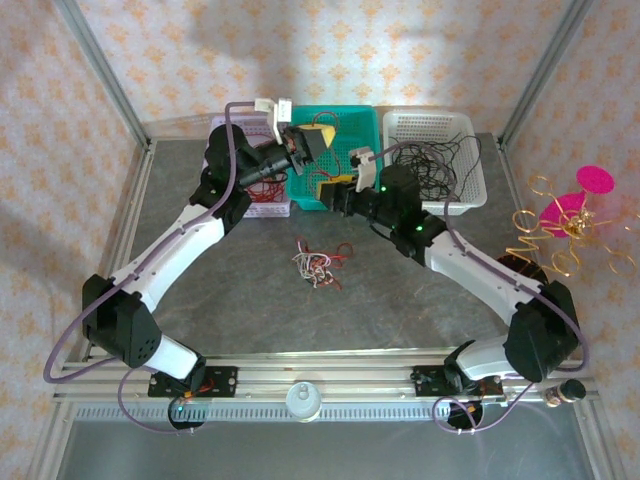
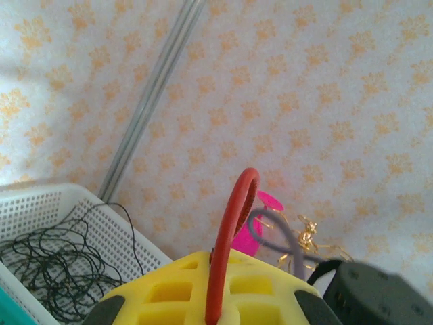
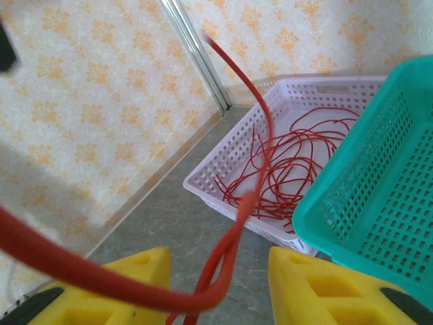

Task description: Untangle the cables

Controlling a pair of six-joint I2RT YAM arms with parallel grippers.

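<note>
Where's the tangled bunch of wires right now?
In the top view, the tangled bunch of wires lies mid-table, between the two arms, just in front of the teal basket.

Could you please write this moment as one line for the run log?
left end effector: shut on red cable | right end effector: open, red cable between jaws | cable clump: on table

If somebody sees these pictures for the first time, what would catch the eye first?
The red cable, pinched in the shut left tool above the teal basket; red cable also passes through the open right tool beside it. A small clump of red and white cables lies on the grey table, and a gold wire ornament stands at the right.
</note>
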